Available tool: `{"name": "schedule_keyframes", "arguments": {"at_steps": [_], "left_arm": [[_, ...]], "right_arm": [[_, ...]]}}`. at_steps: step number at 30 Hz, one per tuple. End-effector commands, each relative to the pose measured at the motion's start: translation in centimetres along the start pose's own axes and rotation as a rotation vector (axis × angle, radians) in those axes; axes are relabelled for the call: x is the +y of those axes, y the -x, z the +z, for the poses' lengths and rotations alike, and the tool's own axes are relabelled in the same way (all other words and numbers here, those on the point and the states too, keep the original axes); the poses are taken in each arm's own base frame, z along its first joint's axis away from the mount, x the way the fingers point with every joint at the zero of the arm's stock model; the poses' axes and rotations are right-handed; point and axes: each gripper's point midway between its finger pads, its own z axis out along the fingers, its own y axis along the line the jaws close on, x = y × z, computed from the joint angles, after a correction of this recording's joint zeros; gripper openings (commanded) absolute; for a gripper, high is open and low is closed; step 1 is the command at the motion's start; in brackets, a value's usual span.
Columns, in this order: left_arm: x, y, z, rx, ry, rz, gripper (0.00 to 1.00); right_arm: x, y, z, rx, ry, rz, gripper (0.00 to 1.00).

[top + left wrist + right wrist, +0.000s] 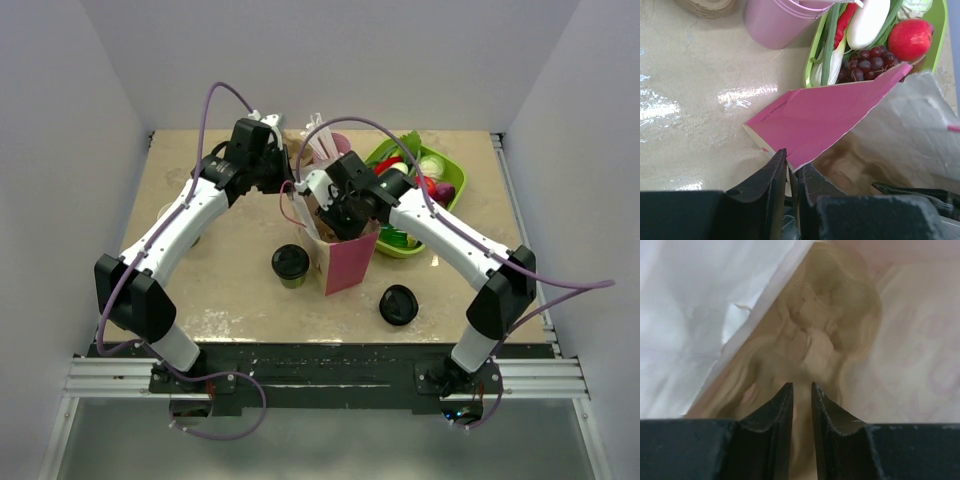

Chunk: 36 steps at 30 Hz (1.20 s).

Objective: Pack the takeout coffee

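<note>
The takeout coffee [290,265], a small olive cup with a black lid, stands on the table just left of the pink bag [348,262]. The bag stands upright with its mouth open. My left gripper [293,185] is shut on the bag's left rim; in the left wrist view my left gripper [791,164] pinches the pink flap [825,120]. My right gripper [340,215] is down inside the bag's mouth. In the right wrist view my right gripper [801,386] is nearly closed with a thin gap, holds nothing, and faces the bag's pale inside [830,320].
A loose black lid [398,305] lies right of the bag near the front. A green tray [452,190] of vegetables and fruit stands behind the bag, also in the left wrist view [938,45]. A pink cup [777,22] stands at the back. A pale round thing [166,213] shows under the left arm.
</note>
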Motion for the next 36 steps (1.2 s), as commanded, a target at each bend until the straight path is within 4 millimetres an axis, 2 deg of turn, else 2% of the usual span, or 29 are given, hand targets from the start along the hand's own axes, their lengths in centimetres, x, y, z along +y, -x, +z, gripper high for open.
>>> {"name": "schedule_keyframes", "arguments": {"at_steps": [1,5,8,11,12,14,15,17,21,22,25,27,28,31,34,36], "left_arm": [[-1.4,2.8,-1.5,-0.096,-0.043,-0.018,0.18],[-1.5,2.6,-1.4,-0.090,-0.049,-0.030,0.17],[-1.5,2.2,-1.4,-0.081,-0.053,-0.040,0.17],[-1.3,2.0,-1.4,-0.080,-0.045,-0.048,0.17],[-1.3,2.0,-1.4,-0.082,-0.046,-0.051,0.17],[-1.4,2.0,-1.5,-0.084,-0.050,-0.055,0.17],[-1.5,2.0,-1.5,-0.085,-0.055,-0.061,0.16],[-1.5,2.0,-1.6,-0.084,-0.057,-0.068,0.14],[-2.0,1.9,-2.1,-0.095,-0.079,-0.086,0.09],[-2.0,1.9,-2.1,-0.097,-0.082,-0.088,0.09],[-1.9,1.4,-2.3,-0.095,-0.079,-0.093,0.09],[-1.7,1.4,-2.3,-0.097,-0.067,-0.102,0.09],[-1.6,1.5,-2.4,-0.098,-0.064,-0.104,0.09],[-1.3,1.6,-2.2,-0.102,-0.042,-0.109,0.10],[-1.1,1.6,-1.8,-0.092,-0.029,-0.112,0.16],[-1.3,1.6,-1.6,-0.087,-0.037,-0.113,0.21]], "right_arm": [[0.4,-1.7,1.2,0.045,-0.002,0.023,0.24],[0.7,-2.2,3.2,0.049,0.015,0.038,0.29],[0.7,-1.5,4.1,0.018,0.013,0.074,0.31],[0.1,0.8,3.0,-0.074,-0.012,0.098,0.32],[-0.4,2.0,1.8,-0.131,-0.036,0.111,0.37],[-0.6,4.0,0.3,-0.211,-0.039,0.144,0.39],[-0.6,4.7,-0.7,-0.246,-0.033,0.156,0.41],[-0.6,5.3,-1.3,-0.267,-0.024,0.186,0.41],[-0.7,2.3,0.7,-0.138,-0.050,0.264,0.36],[-0.5,0.8,1.8,-0.092,-0.042,0.305,0.35],[-0.6,-0.7,2.9,-0.061,-0.071,0.325,0.34],[-1.1,-0.6,2.5,-0.084,-0.101,0.331,0.34],[-1.3,-0.2,2.1,-0.102,-0.107,0.335,0.35],[-2.4,2.5,-0.9,-0.228,-0.145,0.312,0.38],[-3.6,5.9,-5.5,-0.397,-0.197,0.302,0.55],[-3.2,7.7,-8.8,-0.510,-0.170,0.278,0.66]]}}
